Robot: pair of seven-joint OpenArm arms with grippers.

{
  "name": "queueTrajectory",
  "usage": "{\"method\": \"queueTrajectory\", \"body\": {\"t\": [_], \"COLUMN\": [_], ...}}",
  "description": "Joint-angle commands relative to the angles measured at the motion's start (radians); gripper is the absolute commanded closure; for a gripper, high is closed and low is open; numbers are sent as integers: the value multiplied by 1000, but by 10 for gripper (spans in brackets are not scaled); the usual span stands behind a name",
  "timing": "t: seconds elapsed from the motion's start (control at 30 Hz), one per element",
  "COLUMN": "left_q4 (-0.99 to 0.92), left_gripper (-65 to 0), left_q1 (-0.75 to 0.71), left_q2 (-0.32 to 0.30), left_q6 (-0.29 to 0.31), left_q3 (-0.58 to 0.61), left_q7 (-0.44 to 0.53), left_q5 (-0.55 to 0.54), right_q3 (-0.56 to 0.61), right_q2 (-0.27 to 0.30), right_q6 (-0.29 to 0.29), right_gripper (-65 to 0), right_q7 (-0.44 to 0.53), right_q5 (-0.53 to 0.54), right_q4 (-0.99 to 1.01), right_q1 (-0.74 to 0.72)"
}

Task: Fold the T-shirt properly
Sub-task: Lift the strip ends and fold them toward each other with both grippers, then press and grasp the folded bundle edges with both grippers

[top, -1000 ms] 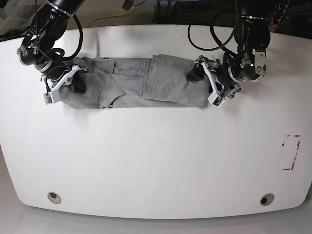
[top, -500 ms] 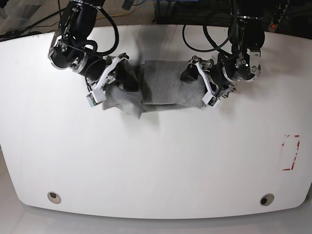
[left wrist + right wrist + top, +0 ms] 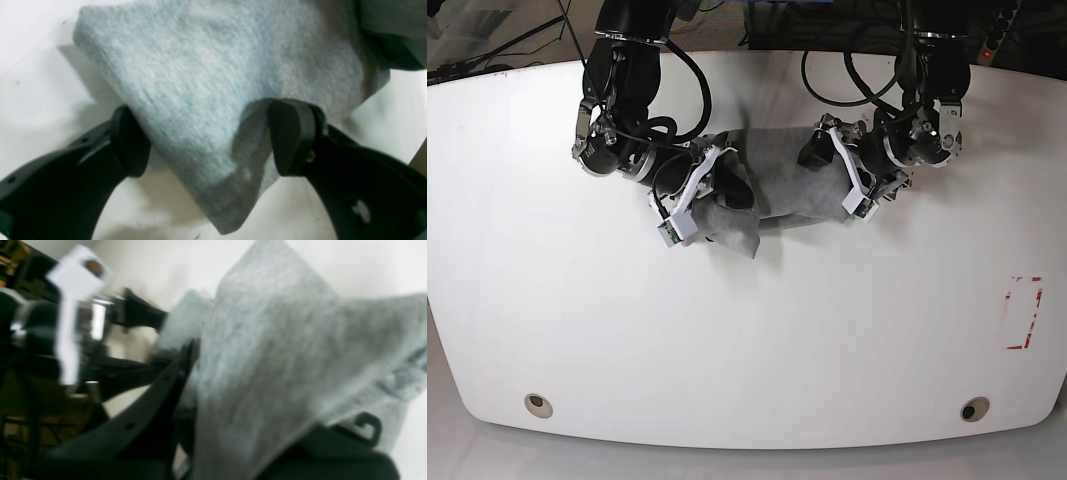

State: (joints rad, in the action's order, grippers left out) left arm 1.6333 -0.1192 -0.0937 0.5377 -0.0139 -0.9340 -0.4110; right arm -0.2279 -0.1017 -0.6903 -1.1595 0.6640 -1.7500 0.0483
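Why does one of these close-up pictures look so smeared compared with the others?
Right wrist view: T-shirt and the other arm are streaked, apparently motion blur. Left wrist view: softer, though the knit and the left gripper are readable. Base view: sharp, evenly lit, table edges bowed by the lens.

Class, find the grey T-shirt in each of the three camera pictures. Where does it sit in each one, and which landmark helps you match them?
Base: T-shirt bunched at upper centre, between both arms.
Left wrist: fills the upper middle, a corner hanging down between the fingers.
Right wrist: fills centre and right, blurred.
Shared landmark: white table.
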Motion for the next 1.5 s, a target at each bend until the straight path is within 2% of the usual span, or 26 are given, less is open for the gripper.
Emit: {"method": "queueTrajectory", "body": {"t": [0.0, 0.03, 0.1, 0.2, 0.23, 0.3, 0.5, 0.63, 0.83, 0.93, 1.03, 1.3, 1.4, 1.47], "left_q4": [15, 15, 15, 15, 15, 15, 23, 63, 143, 173, 206, 212, 223, 252], "left_gripper": [-504, -504, -504, -504, -504, -504, -504, -504, -504, -504, -504, -504, -504, -504], "left_q1": [10, 10, 10, 10, 10, 10, 10, 10, -14, -37, -64, -101, -103, -103], "left_q2": [-1, -1, -1, -1, -1, -1, 1, 1, -4, -13, -54, -146, -189, -208], "left_q6": [2, 2, 2, 2, 2, 2, 6, 9, 9, 9, 9, 11, 11, 11], "left_q3": [-1, -1, -1, -1, -1, -1, -4, -34, -114, -149, -197, -291, -327, -334], "left_q7": [13, 13, 13, 13, 13, 13, 13, 20, 22, 22, 22, 22, 22, 22], "left_q5": [-15, -15, -15, -16, -16, -19, -24, -24, -24, -24, -24, -19, -24, -21], "right_q3": [2, 5, 37, 78, 97, 147, 302, 410, 531, 556, 565, 480, 436, 405], "right_q2": [4, 4, 9, 10, 10, 7, 0, 7, 10, 24, 32, 43, 72, 87], "right_q6": [-8, -8, -8, -8, -2, 36, 186, 220, 217, 215, 214, 214, 212, 188], "right_gripper": [-51, -103, -250, -409, -449, -488, -488, -488, -488, -488, -488, -488, -488, -488], "right_q7": [25, 25, 23, 23, 23, 26, 69, 86, 86, 88, 91, 106, 118, 132], "right_q5": [-13, -28, -59, -95, -111, -137, -195, -266, -373, -376, -376, -375, -375, -375], "right_q4": [-15, -15, -18, -18, -18, -20, -32, -31, -60, -64, -64, -101, -103, -103], "right_q1": [-26, -28, -28, -37, -40, -41, -63, -92, -97, -94, -90, -60, -44, -40]}}
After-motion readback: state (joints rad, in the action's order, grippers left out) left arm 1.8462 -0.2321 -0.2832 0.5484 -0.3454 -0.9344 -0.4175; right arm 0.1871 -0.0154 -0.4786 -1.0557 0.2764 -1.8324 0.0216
